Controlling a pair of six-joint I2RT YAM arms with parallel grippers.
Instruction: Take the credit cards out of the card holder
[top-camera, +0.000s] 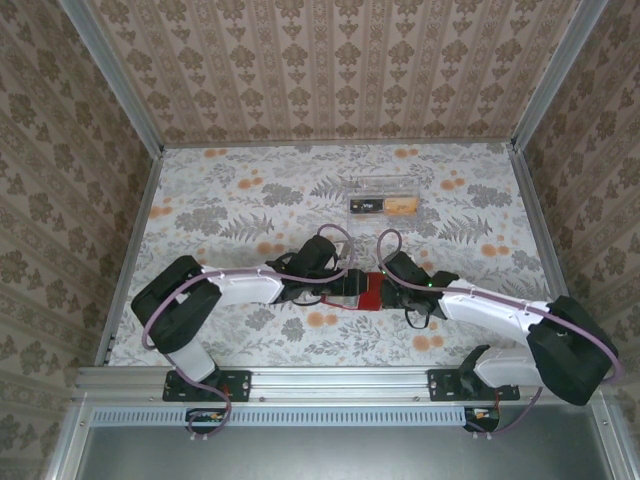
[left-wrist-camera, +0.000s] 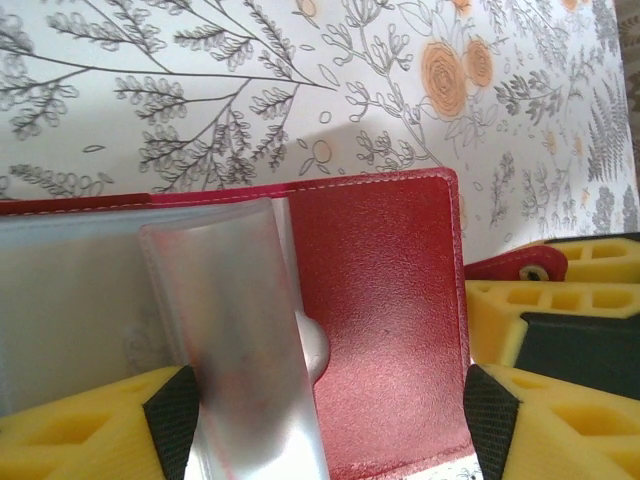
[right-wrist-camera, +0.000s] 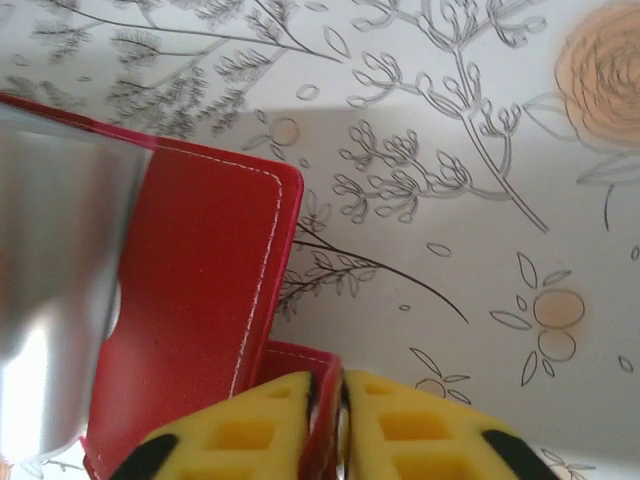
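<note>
The red card holder (top-camera: 370, 293) lies open on the table's middle, between both grippers. In the left wrist view its red inner cover (left-wrist-camera: 385, 320) and frosted clear sleeves (left-wrist-camera: 235, 330) show; I can make out no card in them. My left gripper (left-wrist-camera: 330, 420) stands open, its black pads (left-wrist-camera: 490, 410) straddling a sleeve and the red cover. My right gripper (right-wrist-camera: 343, 400) is shut on the holder's little red tab (right-wrist-camera: 325, 395), also seen with its snap in the left wrist view (left-wrist-camera: 520, 265). Two cards, one dark and one orange (top-camera: 383, 206), lie farther back.
The two cards rest on a clear rectangular piece (top-camera: 385, 190) at the back middle of the floral tabletop (top-camera: 230, 210). Patterned walls with metal rails (top-camera: 130, 240) close in the table on three sides.
</note>
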